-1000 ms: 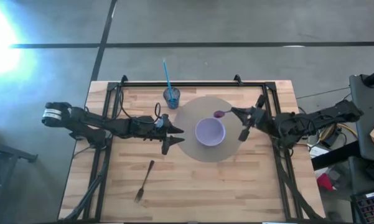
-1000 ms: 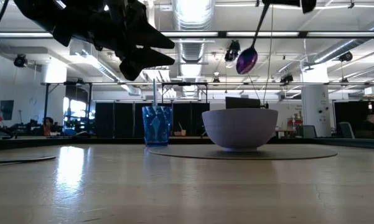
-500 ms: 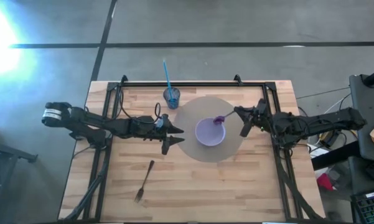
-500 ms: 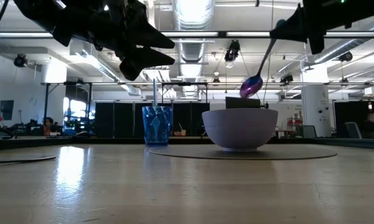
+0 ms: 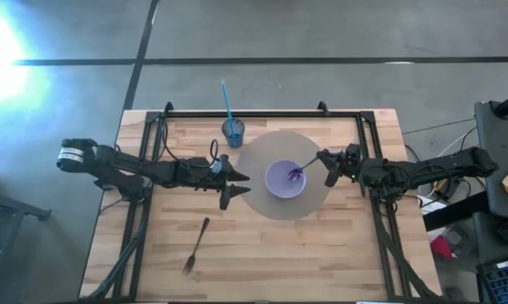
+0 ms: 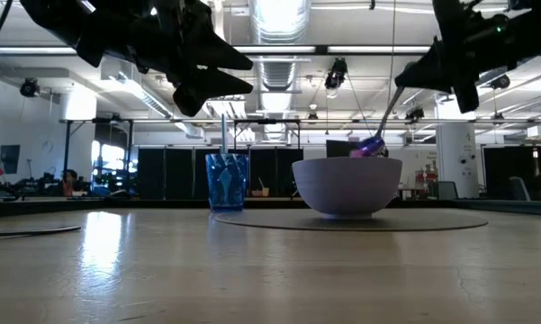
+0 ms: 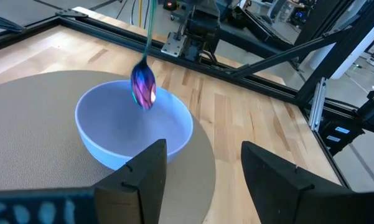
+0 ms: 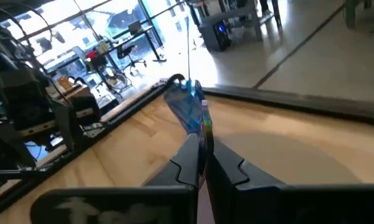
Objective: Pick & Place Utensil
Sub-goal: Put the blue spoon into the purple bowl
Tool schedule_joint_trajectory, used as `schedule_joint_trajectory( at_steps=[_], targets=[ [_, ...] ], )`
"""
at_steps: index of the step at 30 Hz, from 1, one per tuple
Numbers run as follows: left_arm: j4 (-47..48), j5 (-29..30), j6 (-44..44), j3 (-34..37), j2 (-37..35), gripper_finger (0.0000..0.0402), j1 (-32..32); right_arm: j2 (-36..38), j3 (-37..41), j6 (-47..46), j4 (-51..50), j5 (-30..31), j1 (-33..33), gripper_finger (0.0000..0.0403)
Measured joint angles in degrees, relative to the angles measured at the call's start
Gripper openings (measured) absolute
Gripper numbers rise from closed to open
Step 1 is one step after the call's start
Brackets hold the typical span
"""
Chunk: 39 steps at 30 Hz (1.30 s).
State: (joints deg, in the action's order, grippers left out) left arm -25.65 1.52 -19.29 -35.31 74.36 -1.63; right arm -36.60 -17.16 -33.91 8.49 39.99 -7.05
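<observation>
One spoon (image 5: 302,170) slants bowl-end down into the bowl (image 5: 275,181)

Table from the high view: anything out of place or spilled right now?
Nothing spilled or damaged. The fork lies loose on the bare wood, well away from the mat and bowl. The right gripper holds the spoon over the bowl.

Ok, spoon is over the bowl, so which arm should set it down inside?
Right. The right gripper is shut on the spoon, whose head sits at the bowl rim. The left gripper hangs open beside the mat, holding nothing.
</observation>
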Motion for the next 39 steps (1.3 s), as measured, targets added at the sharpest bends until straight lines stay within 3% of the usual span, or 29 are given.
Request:
schedule_joint_trajectory(
  at_steps=[11, 16, 39],
  targets=[
    [0.0, 0.0, 0.0, 0.0, 0.0, 0.0197, 0.0, -1.1, 9.8, -7.8, 15.0, 0.5, 0.0, 0.0011],
    [0.0, 0.0, 0.0, 0.0, 0.0, 0.0197, 0.0, -2.6, 12.0, -12.2, 16.2, 0.5, -0.1, 0.0011],
    [0.0, 0.0, 0.7, 0.0, 0.0, 0.0197, 0.0, -19.9, 7.1, -15.7, 18.3, 1.2, -0.1, 0.0011]
  ],
)
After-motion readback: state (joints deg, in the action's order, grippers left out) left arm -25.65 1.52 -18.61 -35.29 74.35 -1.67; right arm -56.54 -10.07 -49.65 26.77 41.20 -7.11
